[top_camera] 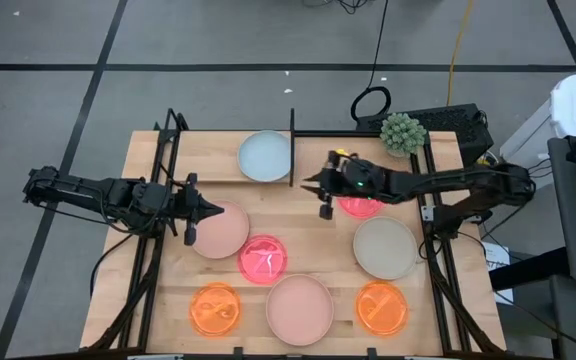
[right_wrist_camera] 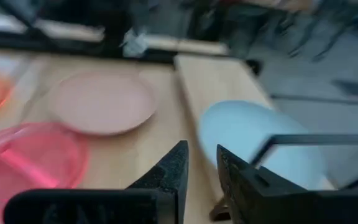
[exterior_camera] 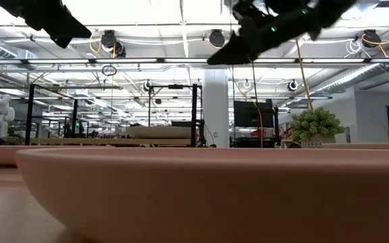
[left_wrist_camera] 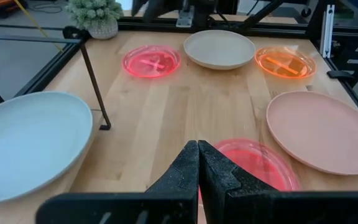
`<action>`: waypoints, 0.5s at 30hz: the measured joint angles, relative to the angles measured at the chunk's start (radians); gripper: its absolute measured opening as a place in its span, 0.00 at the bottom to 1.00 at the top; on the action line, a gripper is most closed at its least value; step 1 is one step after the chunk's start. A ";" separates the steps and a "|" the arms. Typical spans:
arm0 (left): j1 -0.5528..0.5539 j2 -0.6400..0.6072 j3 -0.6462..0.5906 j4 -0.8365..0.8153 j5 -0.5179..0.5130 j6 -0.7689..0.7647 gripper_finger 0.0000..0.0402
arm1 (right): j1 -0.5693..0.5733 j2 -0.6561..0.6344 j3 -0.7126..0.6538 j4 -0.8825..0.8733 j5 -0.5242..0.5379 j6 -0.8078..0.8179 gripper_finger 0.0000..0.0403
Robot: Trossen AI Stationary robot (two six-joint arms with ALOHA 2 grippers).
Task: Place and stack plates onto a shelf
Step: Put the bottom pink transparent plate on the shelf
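Note:
A light-blue plate (top_camera: 265, 157) lies flat on the shelf (top_camera: 208, 155) at the table's far side, next to a black upright post (top_camera: 291, 145). On the tabletop lie two pale-pink plates (top_camera: 223, 232) (top_camera: 300, 308), a beige one (top_camera: 385, 248), two neon pink ones (top_camera: 263, 260) (top_camera: 360, 206) and two orange ones (top_camera: 215, 308) (top_camera: 381, 307). My left gripper (left_wrist_camera: 198, 146) hovers shut above the left pale-pink plate, with nothing in it. My right gripper (right_wrist_camera: 202, 152) is in the air near the post, just right of the light-blue plate (right_wrist_camera: 253, 140), its fingers a little apart and holding nothing.
A small potted plant (top_camera: 403, 132) stands at the table's far right corner. The shelf's black frame rails (top_camera: 168, 150) run along both table sides. Bare wood (top_camera: 313, 245) shows in the middle of the table between the plates.

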 joint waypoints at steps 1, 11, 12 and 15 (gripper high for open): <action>0.000 0.000 0.000 0.004 0.000 0.001 0.00 | -0.007 -0.012 -0.046 0.071 0.026 -0.002 0.15; 0.000 0.010 0.000 0.097 -0.001 0.071 0.00 | -0.173 0.147 -0.137 0.249 0.051 0.042 0.01; 0.000 0.015 0.000 0.112 -0.001 0.080 0.00 | -0.193 0.167 -0.130 0.250 0.051 0.048 0.01; 0.001 0.043 0.000 0.145 -0.001 0.103 0.00 | -0.246 0.226 -0.109 0.266 0.012 0.073 0.01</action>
